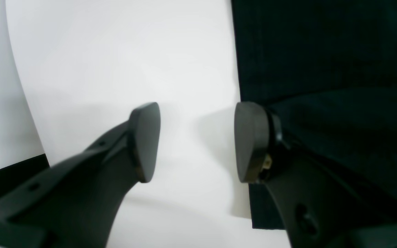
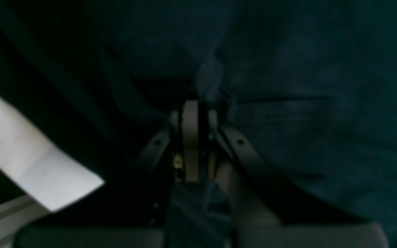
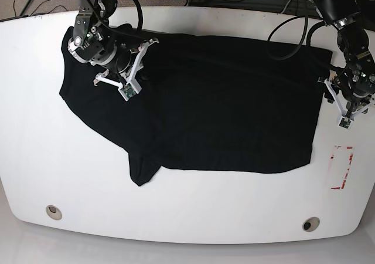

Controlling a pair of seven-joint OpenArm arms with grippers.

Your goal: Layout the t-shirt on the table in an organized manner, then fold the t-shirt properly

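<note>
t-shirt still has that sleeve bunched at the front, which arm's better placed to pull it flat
Right. Its fingers are shut on t-shirt cloth at the sleeve end. The left fingers are open over the table by the opposite edge.

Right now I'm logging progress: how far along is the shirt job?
Done: the t-shirt lies mostly spread on the table. In hand: the right gripper is shut on cloth; the left gripper is open at the hem edge. Left: flatten the bunched sleeve, then fold.
</note>
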